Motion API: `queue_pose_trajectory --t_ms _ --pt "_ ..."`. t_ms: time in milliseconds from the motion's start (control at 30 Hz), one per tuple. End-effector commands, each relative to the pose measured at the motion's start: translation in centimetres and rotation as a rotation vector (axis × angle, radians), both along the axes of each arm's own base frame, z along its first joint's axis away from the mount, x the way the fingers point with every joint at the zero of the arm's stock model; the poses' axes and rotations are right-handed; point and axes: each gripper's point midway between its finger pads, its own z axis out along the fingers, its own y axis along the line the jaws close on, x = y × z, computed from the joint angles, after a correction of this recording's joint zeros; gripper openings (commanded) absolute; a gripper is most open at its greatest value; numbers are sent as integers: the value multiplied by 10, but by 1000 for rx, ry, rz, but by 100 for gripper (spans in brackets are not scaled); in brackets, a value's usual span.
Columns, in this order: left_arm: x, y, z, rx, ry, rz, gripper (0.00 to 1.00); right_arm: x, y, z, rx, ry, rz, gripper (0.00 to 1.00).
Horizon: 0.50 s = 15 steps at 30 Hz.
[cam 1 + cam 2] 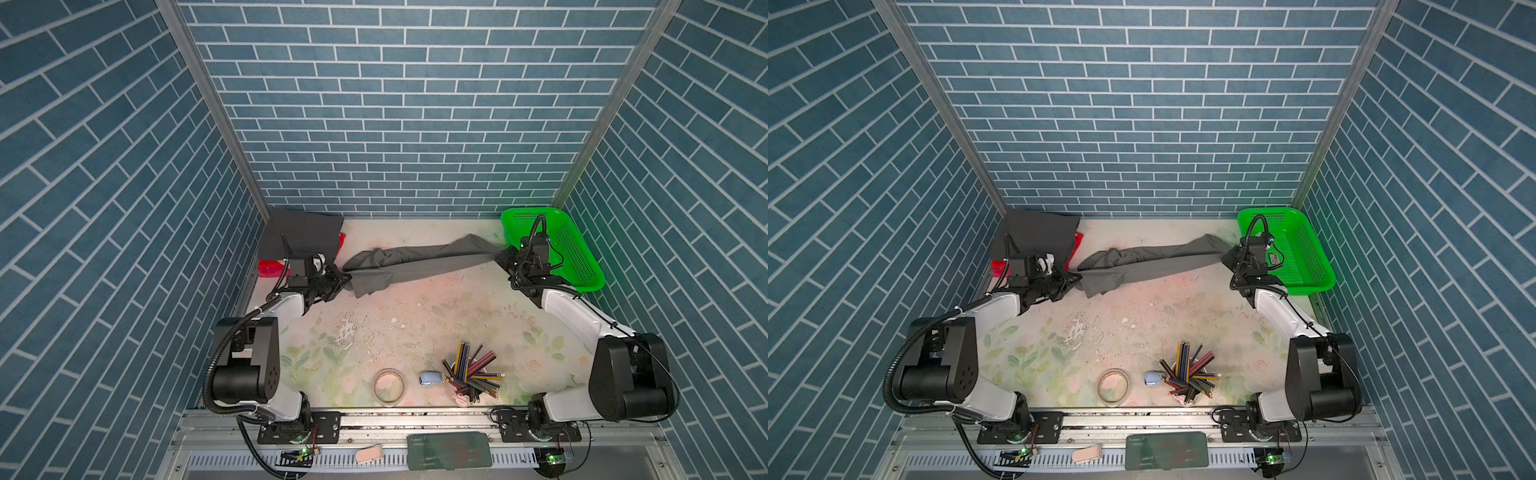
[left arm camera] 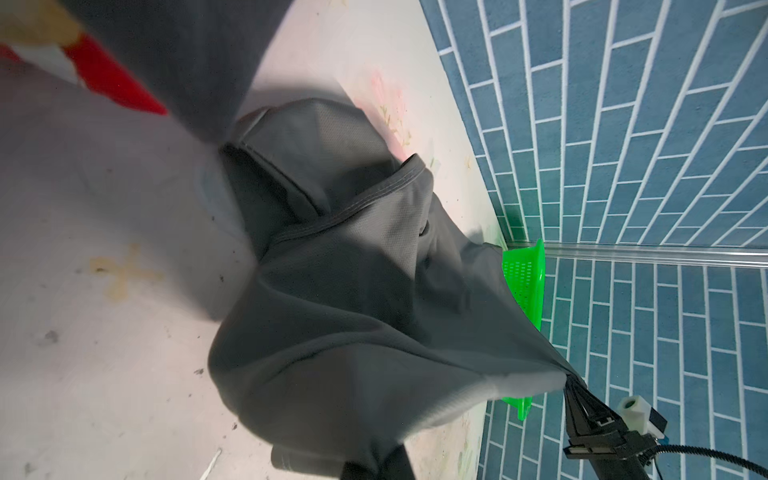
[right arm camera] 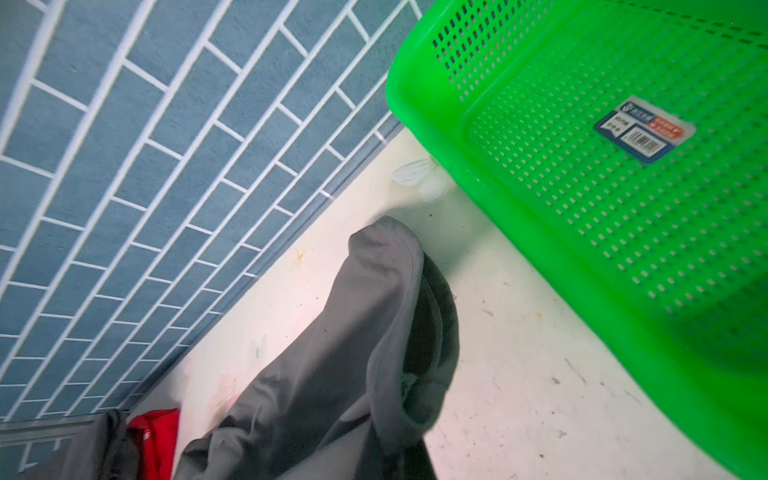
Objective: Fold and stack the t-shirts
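A mid-grey t-shirt hangs stretched in a bunched band across the back of the table, between both grippers. My left gripper is shut on its left end. My right gripper is shut on its right end, beside the basket. In the left wrist view the grey t-shirt covers the jaws; in the right wrist view the grey cloth does the same. A darker charcoal t-shirt lies folded in the back left corner.
A green mesh basket stands at the back right, right behind the right gripper. A red thing lies under the charcoal shirt. Near the front are a cup of coloured pencils, a tape ring and a small blue object.
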Motion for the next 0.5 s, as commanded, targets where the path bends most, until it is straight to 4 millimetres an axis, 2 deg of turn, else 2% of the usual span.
queue_pose_trajectory --t_ms 0,100,200,467 --pt "-12 -14 -23 -7 60 -31 0 -4 -9 -32 -131 124 33 0" --pt "-14 -20 -40 -4 94 -45 0 -1 -7 -53 -141 179 52 0" --pt "-8 -16 -48 7 101 -28 0 6 -2 -65 -146 201 82 0" --pt "40 -4 -47 28 77 19 0 53 15 -76 -172 226 173 0"
